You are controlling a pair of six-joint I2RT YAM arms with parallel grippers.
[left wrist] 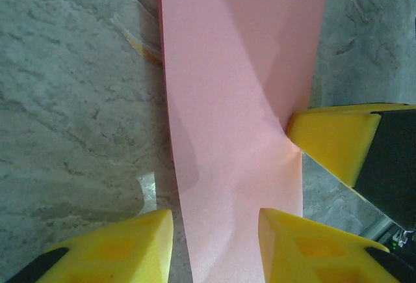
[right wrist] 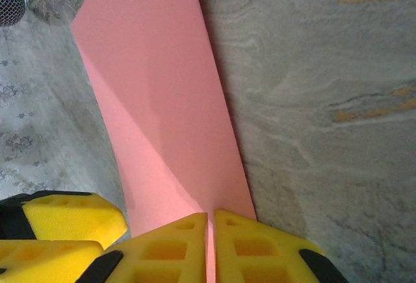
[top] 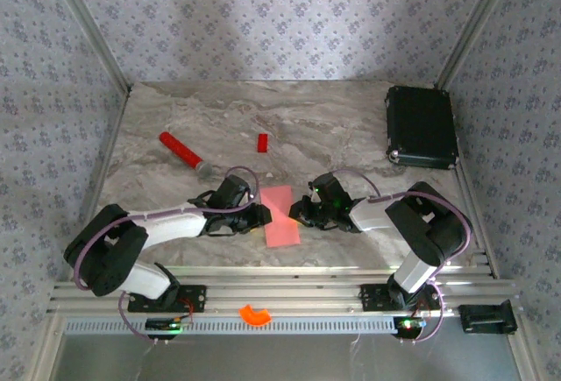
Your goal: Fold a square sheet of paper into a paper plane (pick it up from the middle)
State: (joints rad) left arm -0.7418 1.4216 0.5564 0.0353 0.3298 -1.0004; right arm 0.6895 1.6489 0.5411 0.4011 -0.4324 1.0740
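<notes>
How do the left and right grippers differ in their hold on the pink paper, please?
The left gripper has its jaws apart, the pink paper passing between them; the right gripper is pinched shut on the paper's edge. The left gripper reaches in from the sheet's left, the right gripper from its right. Both are yellow-tipped and low at the same sheet.

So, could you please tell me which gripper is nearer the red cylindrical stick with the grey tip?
Left. The left gripper is close by, to the right of the red stick; the right gripper is farther right, across the folded salmon-pink paper.
</notes>
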